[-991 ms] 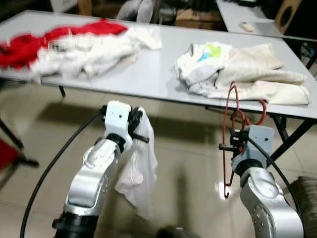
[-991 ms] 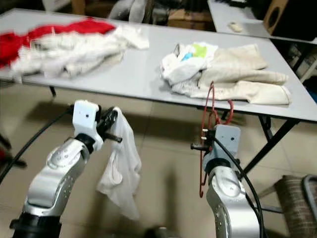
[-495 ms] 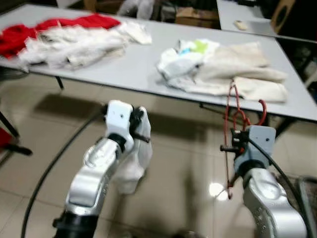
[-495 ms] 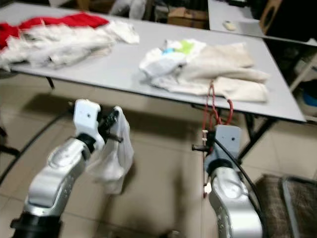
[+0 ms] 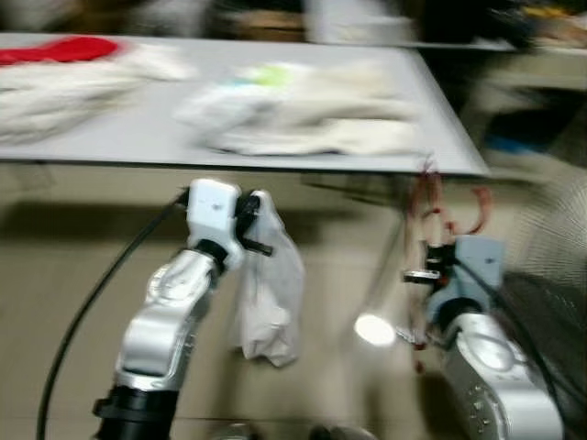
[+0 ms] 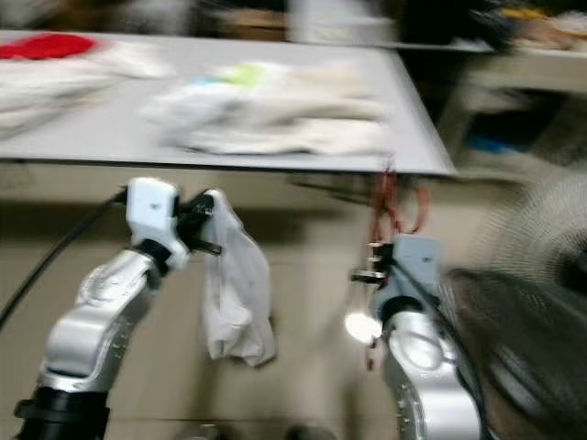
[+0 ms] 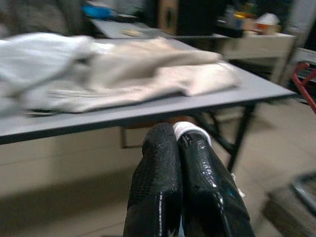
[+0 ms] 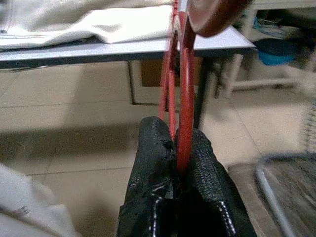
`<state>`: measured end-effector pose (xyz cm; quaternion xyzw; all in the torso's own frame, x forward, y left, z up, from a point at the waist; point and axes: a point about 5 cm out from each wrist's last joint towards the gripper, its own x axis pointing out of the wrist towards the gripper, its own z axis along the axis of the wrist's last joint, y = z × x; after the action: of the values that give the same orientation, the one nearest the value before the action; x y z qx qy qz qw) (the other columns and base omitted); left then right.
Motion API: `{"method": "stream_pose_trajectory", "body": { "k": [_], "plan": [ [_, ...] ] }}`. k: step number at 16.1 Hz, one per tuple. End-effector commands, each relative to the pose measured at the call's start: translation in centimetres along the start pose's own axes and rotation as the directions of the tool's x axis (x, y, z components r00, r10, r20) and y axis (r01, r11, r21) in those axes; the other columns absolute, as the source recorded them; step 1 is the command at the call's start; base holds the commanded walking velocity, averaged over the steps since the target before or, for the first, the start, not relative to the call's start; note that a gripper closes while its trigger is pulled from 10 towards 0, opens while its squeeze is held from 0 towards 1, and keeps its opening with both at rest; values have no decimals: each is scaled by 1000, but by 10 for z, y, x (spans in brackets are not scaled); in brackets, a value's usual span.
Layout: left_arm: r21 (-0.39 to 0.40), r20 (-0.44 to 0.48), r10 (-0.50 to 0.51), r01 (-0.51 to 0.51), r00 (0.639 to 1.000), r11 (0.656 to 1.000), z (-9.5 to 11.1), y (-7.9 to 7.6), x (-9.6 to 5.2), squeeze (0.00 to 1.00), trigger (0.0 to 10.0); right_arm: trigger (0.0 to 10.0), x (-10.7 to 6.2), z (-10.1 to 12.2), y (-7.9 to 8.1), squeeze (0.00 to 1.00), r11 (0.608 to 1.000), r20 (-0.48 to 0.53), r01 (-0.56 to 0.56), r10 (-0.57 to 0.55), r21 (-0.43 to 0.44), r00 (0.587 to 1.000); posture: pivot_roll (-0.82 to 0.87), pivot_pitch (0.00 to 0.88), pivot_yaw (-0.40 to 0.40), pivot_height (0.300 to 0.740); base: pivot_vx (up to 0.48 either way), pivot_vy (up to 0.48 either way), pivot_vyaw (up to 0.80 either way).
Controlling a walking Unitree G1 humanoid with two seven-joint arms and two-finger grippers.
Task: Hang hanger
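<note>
My right gripper [image 5: 429, 268] is shut on a red wire hanger [image 8: 180, 98], which stands upright in front of the table's right end, its hook [image 5: 479, 207] at the top. Between the two black fingers [image 8: 153, 163] the red wire [image 6: 390, 197] is pinched. My left gripper [image 5: 252, 220] is shut on a white cloth [image 5: 268, 293] that hangs down from it over the floor. A bit of that white cloth [image 7: 190, 129] pokes out between the closed fingertips [image 7: 160, 148].
A grey table [image 5: 138, 137] carries beige and white clothes [image 5: 303, 110], more white garments [image 5: 55, 92] and a red one [image 5: 55, 50]. Dark mesh gear [image 6: 523, 321] stands at the right. A glare spot [image 5: 374, 328] lies on the tiled floor.
The whole view has swung to the right and blurred, so the table's right end and dark gear came into sight. Both grippers keep their hold; the cloth swings slightly.
</note>
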<state>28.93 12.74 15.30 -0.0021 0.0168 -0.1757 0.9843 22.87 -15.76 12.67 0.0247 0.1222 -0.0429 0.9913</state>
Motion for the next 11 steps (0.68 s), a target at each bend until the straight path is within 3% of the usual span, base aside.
{"method": "stream_pose_trajectory", "body": {
  "k": [1,6,11],
  "plan": [
    [-2,28,-14,14,1000,1000,7,0,4,0,10000,10000,0,6,-1,0,1000,17,-12,12,-16,1000,-21,54,5,740,289,0,-800],
    [3,39,46,-46,998,999,13,13,11,0,10000,10000,0,17,4,0,982,55,-173,178,-79,983,-23,49,11,740,315,0,0],
    [3,42,63,-63,997,998,15,19,13,0,10000,10000,-2,19,3,0,970,51,-215,222,-110,974,-23,45,9,740,319,0,85]
  ]
}}
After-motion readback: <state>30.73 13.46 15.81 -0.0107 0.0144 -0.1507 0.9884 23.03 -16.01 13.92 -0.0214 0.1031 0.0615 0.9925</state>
